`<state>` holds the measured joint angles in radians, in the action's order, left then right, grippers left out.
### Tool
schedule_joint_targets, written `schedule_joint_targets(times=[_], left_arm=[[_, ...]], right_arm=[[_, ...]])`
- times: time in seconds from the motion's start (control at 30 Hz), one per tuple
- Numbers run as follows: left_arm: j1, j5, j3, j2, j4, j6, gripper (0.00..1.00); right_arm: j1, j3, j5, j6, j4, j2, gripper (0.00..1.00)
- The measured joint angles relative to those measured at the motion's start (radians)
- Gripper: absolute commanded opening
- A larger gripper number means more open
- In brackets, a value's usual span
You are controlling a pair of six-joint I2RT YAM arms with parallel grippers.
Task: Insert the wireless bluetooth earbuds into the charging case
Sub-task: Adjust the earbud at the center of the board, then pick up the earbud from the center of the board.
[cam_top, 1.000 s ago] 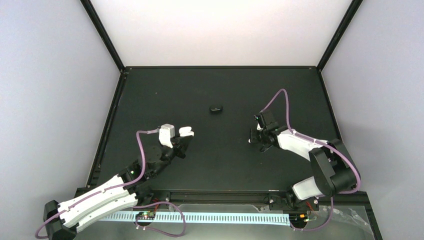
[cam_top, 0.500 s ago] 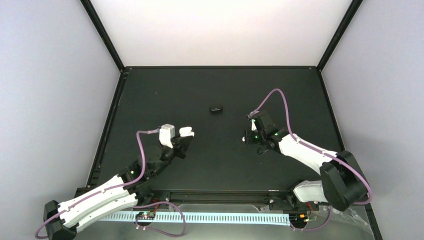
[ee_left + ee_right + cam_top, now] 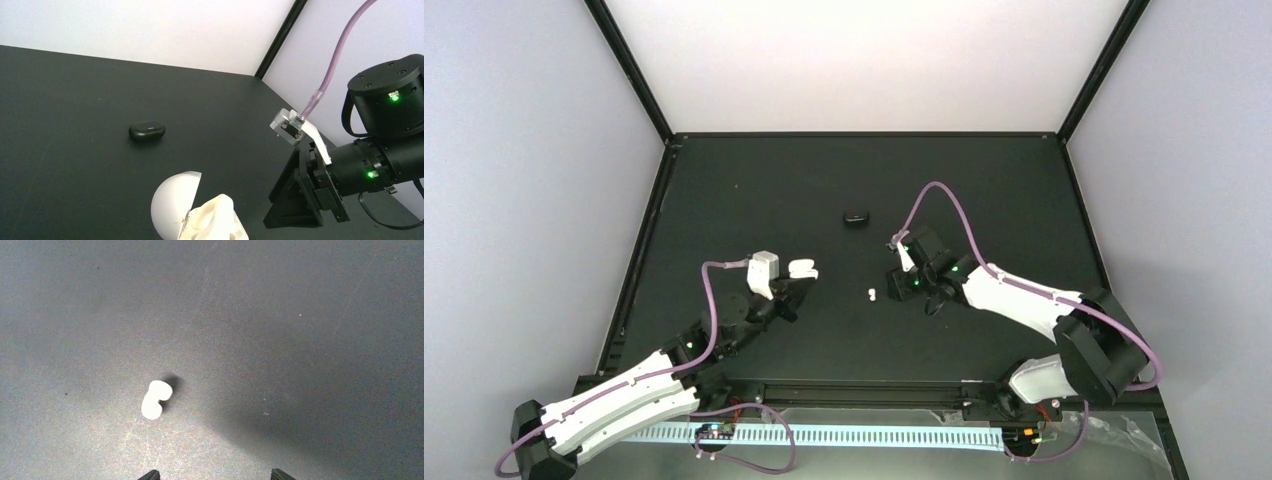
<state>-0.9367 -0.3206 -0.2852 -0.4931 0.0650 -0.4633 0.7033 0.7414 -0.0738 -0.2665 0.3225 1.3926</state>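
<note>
Tiny white rounded earbud [image 3: 156, 399] sits just past the right gripper [image 3: 214, 473], jaws spread, toward the surface's [image 3: 754, 190] left edge, long axis pointing roughly away.

- Table [image 3: 754, 190]: matte black top with a black rim.
- Back wall [image 3: 864, 60]: plain white, brightly lit, beyond the table's far edge.
- Side walls: pale grey, left [image 3: 514, 200] and right [image 3: 1194, 200] of the table.
- Corner posts [image 3: 629, 70]: black, rising from the table's far corners.
- Slotted strip [image 3: 824, 437]: pale, along the table's near edge.

A white earbud [image 3: 156, 399] lies loose, well apart from the black charging case [image 3: 147, 130].
</note>
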Motion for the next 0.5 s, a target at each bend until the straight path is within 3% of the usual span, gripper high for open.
schedule_joint_targets(times=[0.13, 0.33, 0.5], left_arm=[[0.0, 0.018, 0.0, 0.0, 0.003, 0.0, 0.02], [0.0, 0.036, 0.0, 0.001, 0.002, 0.0, 0.02], [0.0, 0.038, 0.0, 0.006, -0.003, 0.0, 0.02]], right_arm=[[0.024, 0.015, 0.043, -0.001, 0.011, 0.0, 0.5], [0.057, 0.015, 0.029, -0.03, 0.004, 0.001, 0.32], [0.077, 0.038, -0.012, -0.056, -0.024, 0.064, 0.25]])
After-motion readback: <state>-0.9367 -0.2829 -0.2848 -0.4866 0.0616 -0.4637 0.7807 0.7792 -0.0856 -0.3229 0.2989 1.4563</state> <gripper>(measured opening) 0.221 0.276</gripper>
